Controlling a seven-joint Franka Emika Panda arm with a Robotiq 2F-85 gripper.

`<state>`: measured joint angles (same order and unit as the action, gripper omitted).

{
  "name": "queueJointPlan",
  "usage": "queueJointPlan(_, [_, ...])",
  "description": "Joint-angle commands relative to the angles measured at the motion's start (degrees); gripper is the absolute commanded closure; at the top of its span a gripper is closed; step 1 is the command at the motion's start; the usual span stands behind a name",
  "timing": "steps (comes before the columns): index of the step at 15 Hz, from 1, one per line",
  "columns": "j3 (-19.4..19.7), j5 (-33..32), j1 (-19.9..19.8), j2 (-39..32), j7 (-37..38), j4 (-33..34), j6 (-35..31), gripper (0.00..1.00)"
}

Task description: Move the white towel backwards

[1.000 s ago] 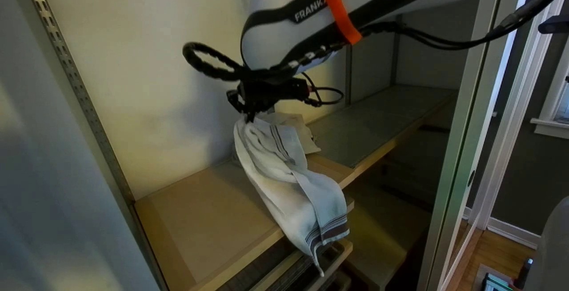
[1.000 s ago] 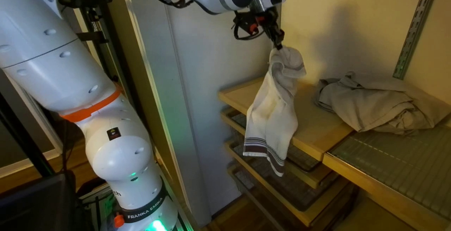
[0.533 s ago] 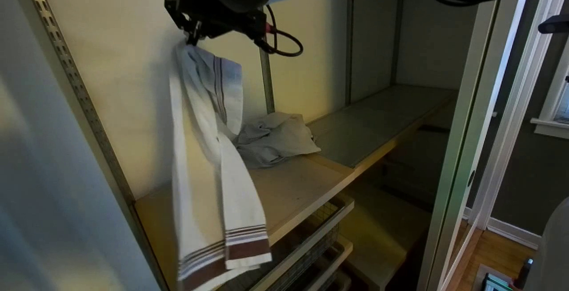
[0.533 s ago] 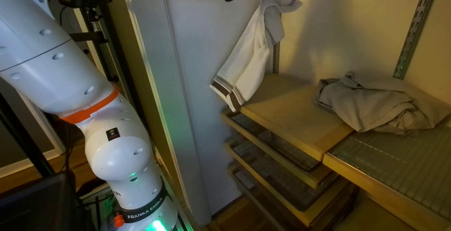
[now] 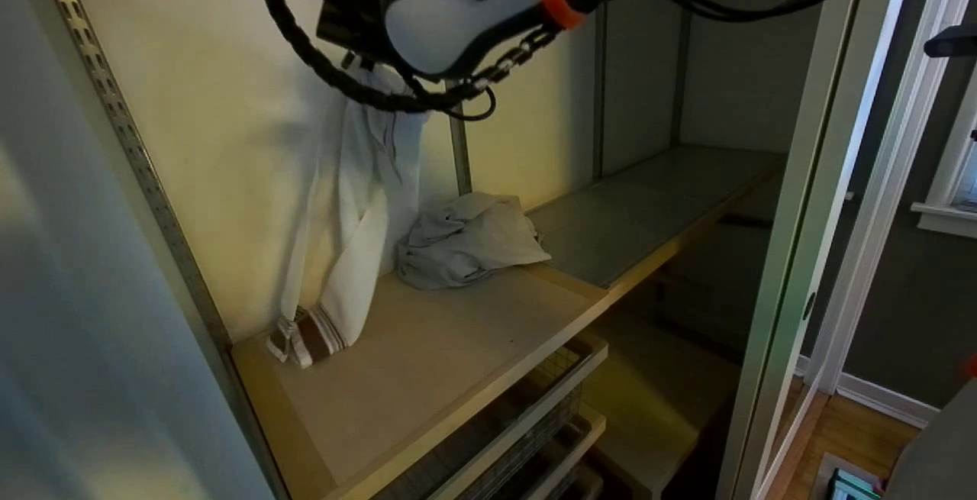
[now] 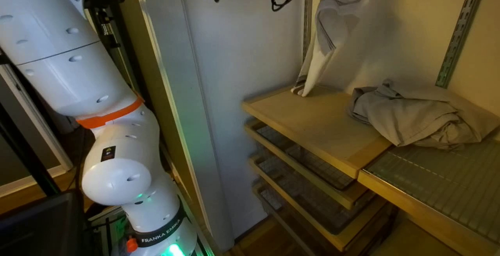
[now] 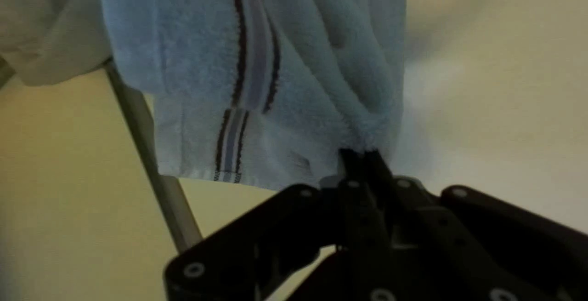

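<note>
"Starting closest, at the wrist view: what has the gripper (image 7: 362, 156) got?"

"The white towel (image 7: 275, 71); its fingers (image 7: 353, 172) are drawn together with fabric pinched between the tips; brown and bluish stripes run to one side of the pinch, and in both exterior views the towel hangs down from there in loose folds."

"And beneath it?"

"Some wire drawers (image 6: 299, 165), one above another; over them a pale wooden shelf (image 5: 427, 378); the towel's striped lower end (image 5: 317, 336) is over that shelf, near a rear corner; whether it touches the board or hangs just above, I cannot tell."

"Farther back?"

"A crumpled grey cloth (image 6: 422, 115), lying across the join between the wooden shelf and a darker shelf (image 6: 433, 181); an exterior view shows a gap between it and the towel; behind both stands the cream wall (image 6: 410, 33), with a soft shadow beside the towel."
</note>
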<state>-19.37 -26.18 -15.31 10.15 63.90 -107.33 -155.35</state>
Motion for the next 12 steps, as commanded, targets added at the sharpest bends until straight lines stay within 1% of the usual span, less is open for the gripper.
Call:
queueJointPlan(1, [-1.06, -6.33, -3.0, -4.43, 7.07, -2.37, 5.24, 0.98])
queueJointPlan(4, [-0.48, -9.42, -3.45, -7.63, 10.3, -4.86, 11.76, 0.98])
queueJointPlan(5, [6.1, -10.05, 3.01, -8.68, 10.87, -5.34, 14.48, 0.98])
queueJointPlan(6, [7.29, -11.13, 3.9, -9.36, 12.38, -5.72, 17.22, 0.98])
queueJointPlan(8, [10.85, -12.97, 6.45, -10.71, 14.91, -5.94, 22.15, 0.98])
queueJointPlan(11, [15.43, -17.42, 8.54, -11.74, 18.62, -6.01, 24.58, 0.98])
queueJointPlan(12, [16.87, -21.23, 8.77, -11.93, 20.91, -5.96, 24.02, 0.98])
